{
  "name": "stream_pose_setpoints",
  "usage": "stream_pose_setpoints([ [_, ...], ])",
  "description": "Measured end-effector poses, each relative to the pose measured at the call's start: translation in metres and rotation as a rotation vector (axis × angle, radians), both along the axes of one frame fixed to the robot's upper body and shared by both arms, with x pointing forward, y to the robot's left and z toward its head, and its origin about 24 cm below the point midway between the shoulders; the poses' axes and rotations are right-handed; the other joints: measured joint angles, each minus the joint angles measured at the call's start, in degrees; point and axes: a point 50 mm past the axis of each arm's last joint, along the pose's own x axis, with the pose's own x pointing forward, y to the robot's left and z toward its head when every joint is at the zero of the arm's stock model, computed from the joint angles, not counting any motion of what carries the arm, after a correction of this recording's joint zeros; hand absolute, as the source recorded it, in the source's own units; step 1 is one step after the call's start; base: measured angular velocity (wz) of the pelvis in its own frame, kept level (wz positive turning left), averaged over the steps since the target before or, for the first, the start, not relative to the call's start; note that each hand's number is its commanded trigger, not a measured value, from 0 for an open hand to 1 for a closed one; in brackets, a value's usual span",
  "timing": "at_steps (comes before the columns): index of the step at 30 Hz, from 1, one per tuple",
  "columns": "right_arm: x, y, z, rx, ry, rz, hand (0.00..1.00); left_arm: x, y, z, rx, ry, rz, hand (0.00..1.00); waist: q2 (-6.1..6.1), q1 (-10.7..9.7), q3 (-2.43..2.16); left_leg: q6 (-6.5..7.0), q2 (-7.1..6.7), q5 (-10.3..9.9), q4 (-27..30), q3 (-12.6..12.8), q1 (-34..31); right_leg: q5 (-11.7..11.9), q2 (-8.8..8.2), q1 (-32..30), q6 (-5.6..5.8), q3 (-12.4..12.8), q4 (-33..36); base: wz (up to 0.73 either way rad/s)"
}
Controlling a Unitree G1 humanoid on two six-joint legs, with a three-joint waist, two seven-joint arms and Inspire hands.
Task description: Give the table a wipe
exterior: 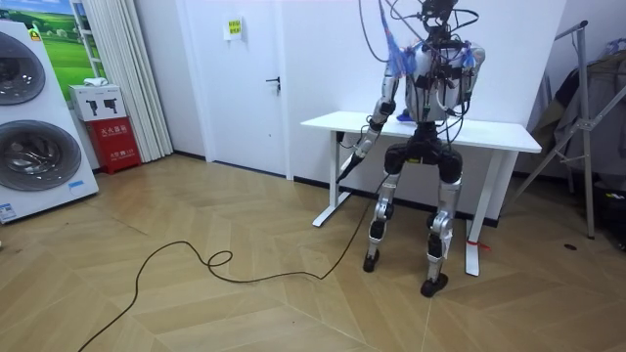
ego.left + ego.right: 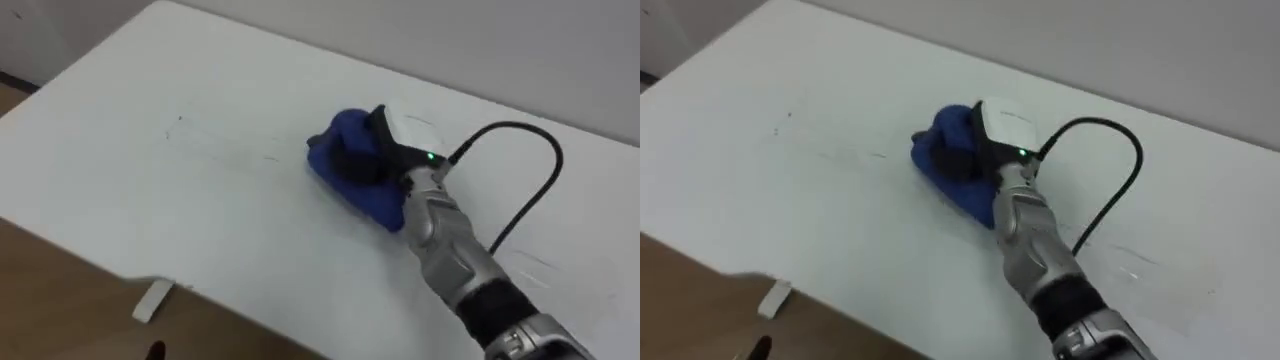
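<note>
Reaching from the lower right, pressing the right hand (image 2: pixel 378 148) on the blue cloth (image 2: pixel 372 203) at the white table's (image 2: pixel 200 200) middle, curling fingers round it, hanging the left hand (image 1: pixel 360 150) beside the table.

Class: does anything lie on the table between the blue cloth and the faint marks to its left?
Nothing visible does. The right hand grips the blue cloth, and the white table between it and the faint marks lies bare.
</note>
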Motion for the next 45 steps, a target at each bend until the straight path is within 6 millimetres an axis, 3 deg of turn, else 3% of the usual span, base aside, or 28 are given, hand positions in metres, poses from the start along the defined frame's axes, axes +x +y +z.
stream_pose_setpoints([
  [2,-0.014,-0.007,-0.011,0.045,-0.009,-0.020,1.00,0.001,0.001,0.001,0.003,-0.017,0.002,0.00,0.50,-2.10,0.28,0.04,-0.30,0.02,0.01,-0.27,0.32,-0.06,-0.02,1.04,0.10,0.07,-0.73,0.21],
  [5,-0.032,-0.019,-0.021,0.054,-0.055,-0.051,1.00,0.011,0.003,0.007,0.009,-0.096,0.001,0.00,0.46,-5.19,0.17,0.05,-0.60,0.01,0.01,-0.22,0.55,-0.49,-0.06,1.91,0.77,0.07,-1.94,0.00],
  [10,-0.068,-0.068,-0.038,0.014,-0.087,-0.219,1.00,0.022,0.004,0.012,0.034,-0.157,-0.037,0.00,1.08,-8.81,-0.37,0.18,-0.81,-0.05,0.27,1.01,1.54,-0.84,-0.33,2.73,1.33,0.79,-2.43,-0.10],
  [11,-0.073,-0.074,-0.040,0.009,-0.087,-0.244,1.00,0.021,0.004,0.012,0.038,-0.155,-0.043,0.00,1.17,-9.02,-0.53,0.20,-0.82,-0.05,0.32,1.04,1.58,-0.83,-0.34,2.78,1.30,0.87,-2.40,0.00],
  [12,-0.083,-0.085,-0.045,0.008,-0.081,-0.301,1.00,0.020,0.005,0.012,0.040,-0.153,-0.038,0.00,1.31,-9.16,-1.02,0.22,-0.82,-0.04,0.36,1.08,1.75,-0.82,-0.33,2.95,1.29,1.12,-2.36,-0.07],
  [13,-0.091,-0.095,-0.048,0.006,-0.071,-0.348,1.00,0.018,0.005,0.011,0.038,-0.148,-0.033,0.00,1.46,-9.05,-1.13,0.23,-0.81,-0.04,0.29,1.33,2.49,-0.86,-0.32,3.44,1.30,1.88,-2.23,-0.09],
  [16,-0.097,-0.104,-0.053,0.013,-0.044,-0.395,1.00,0.016,0.002,0.010,0.025,-0.148,-0.023,0.00,1.54,-9.17,-1.18,0.00,-0.80,-0.23,0.29,1.42,2.97,-1.24,-0.18,3.72,1.18,3.45,-1.77,-0.04],
  [20,-0.085,-0.102,-0.050,0.039,-0.019,-0.398,1.00,0.015,-0.004,0.007,0.011,-0.152,-0.010,0.00,1.41,-8.88,-1.15,0.34,-0.70,-0.01,1.19,1.49,3.03,-1.09,-0.15,3.62,0.91,4.15,-1.33,-0.05],
  [21,-0.080,-0.098,-0.049,0.047,-0.002,-0.390,0.96,0.014,-0.008,0.006,0.000,-0.151,-0.002,0.00,1.44,-8.95,-1.13,0.34,-0.66,0.00,1.20,1.87,3.04,-1.09,-0.10,3.18,0.90,5.31,-0.85,-0.13],
  [22,-0.074,-0.095,-0.047,0.049,0.012,-0.380,0.73,0.013,-0.012,0.004,-0.019,-0.151,0.019,0.00,1.48,-9.16,-1.09,0.36,-0.66,0.00,1.18,2.15,3.20,-1.06,-0.02,3.04,0.86,6.22,-0.71,-0.15],
  [23,-0.072,-0.094,-0.046,0.051,0.020,-0.375,0.58,0.013,-0.013,0.003,-0.030,-0.155,0.031,0.00,1.48,-9.11,-1.09,0.32,-0.64,-0.03,1.06,2.34,3.36,-1.05,0.08,3.04,0.84,6.84,-0.73,-0.15],
  [24,-0.066,-0.094,-0.044,0.042,0.039,-0.367,0.16,0.013,-0.016,0.002,-0.042,-0.156,0.039,0.00,1.46,-9.10,-1.08,0.08,-0.52,-0.19,0.74,2.68,3.59,-1.05,0.21,3.02,0.83,7.42,-0.73,-0.17],
  [25,-0.061,-0.091,-0.042,0.040,0.058,-0.354,0.00,0.014,-0.019,0.002,-0.046,-0.153,0.024,0.00,1.50,-9.01,-1.06,0.06,-0.40,-0.19,0.68,2.95,3.68,-0.98,0.34,2.84,0.72,7.91,-0.76,-0.15],
  [32,-0.052,-0.074,-0.034,-0.013,0.093,-0.262,0.00,0.018,-0.029,0.000,-0.063,-0.145,-0.045,0.00,1.53,-9.00,-0.88,0.05,-0.12,-0.20,0.26,3.46,3.76,-0.70,0.54,2.23,0.33,8.54,-0.35,-0.05],
  [36,-0.049,-0.072,-0.029,-0.048,0.091,-0.235,0.00,0.026,-0.032,0.002,-0.071,-0.167,-0.066,0.00,1.52,-9.06,-0.39,0.01,-0.07,-0.23,-0.13,3.56,3.84,-0.71,0.66,2.13,0.34,8.56,-0.60,0.00],
  [45,-0.052,-0.071,-0.017,-0.040,0.060,-0.216,0.00,0.042,-0.034,0.008,-0.098,-0.223,-0.070,0.00,1.61,-9.50,-0.28,-0.04,0.06,-0.28,-0.46,4.34,3.43,-0.71,0.68,1.00,0.35,8.53,-0.71,-0.03],
])
